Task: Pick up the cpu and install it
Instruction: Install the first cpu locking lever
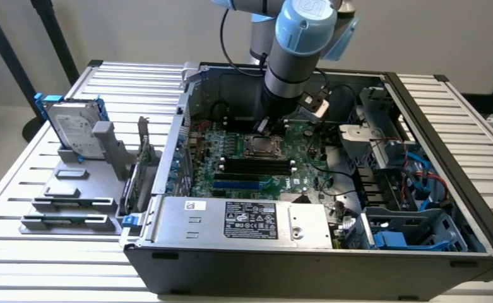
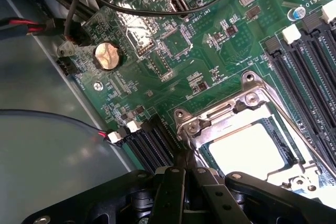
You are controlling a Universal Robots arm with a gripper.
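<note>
Open computer case [image 1: 314, 252] fills centre frame on the slatted counter [image 1: 44, 252]. Green motherboard [image 1: 255, 167] inside; black cables [image 2: 157, 9] cross above it. Hard drive [image 1: 71, 129] upright at left. Hand [image 2: 184, 174] closed, holding nothing, beside the socket [image 2: 252, 135]; cpu [image 2: 247, 150] lies seated there.

Cpu [image 2: 251, 149] apparently in socket [image 2: 247, 98] — gripper [image 2: 185, 179] just beside.

The arm [image 1: 301, 44] hides its jaws in the exterior view; the socket [image 2: 257, 140] is partly hidden by the gripper in the wrist view.
</note>
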